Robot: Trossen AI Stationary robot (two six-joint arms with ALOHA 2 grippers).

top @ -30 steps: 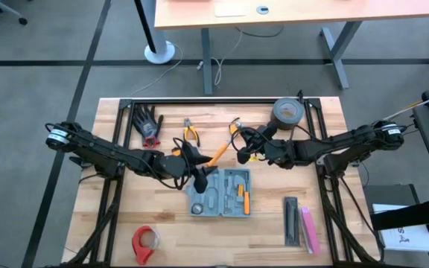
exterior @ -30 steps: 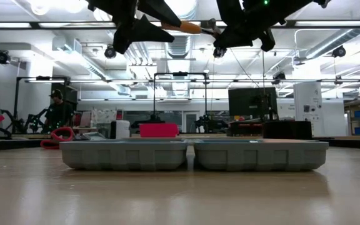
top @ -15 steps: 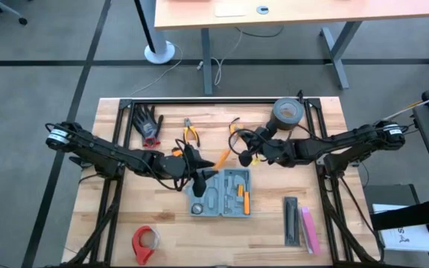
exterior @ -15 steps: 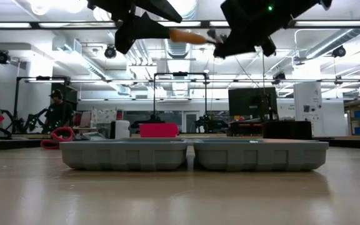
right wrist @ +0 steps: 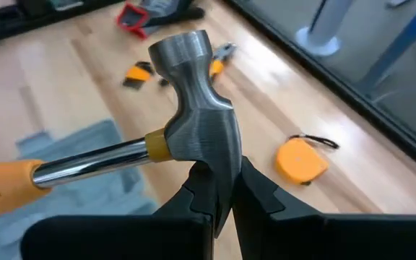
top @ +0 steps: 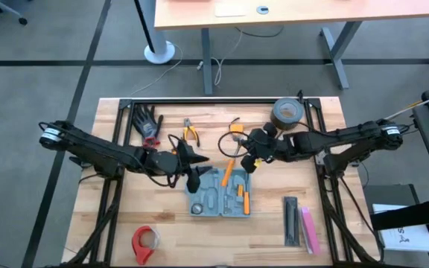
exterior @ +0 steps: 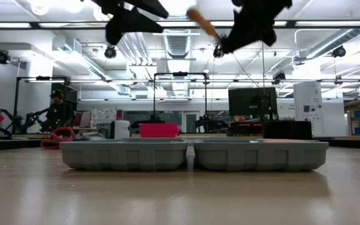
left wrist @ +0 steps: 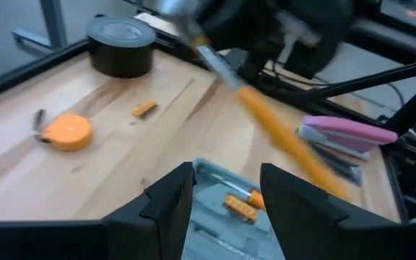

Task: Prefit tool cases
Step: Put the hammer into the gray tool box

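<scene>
wooden counter (top: 125, 216), open-plan lab behind (a person far off). tool case (top: 220, 193) lies open mid-counter. right gripper (right wrist: 219, 189) clenched on hammer (right wrist: 186, 130), now swung over the case; left gripper (left wrist: 222, 189) part open, empty.

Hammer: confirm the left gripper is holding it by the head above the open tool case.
Wrong arm. The right gripper is shut on the hammer by its head, as the right wrist view shows; the left gripper is open and empty. It is above the open tool case.
</scene>
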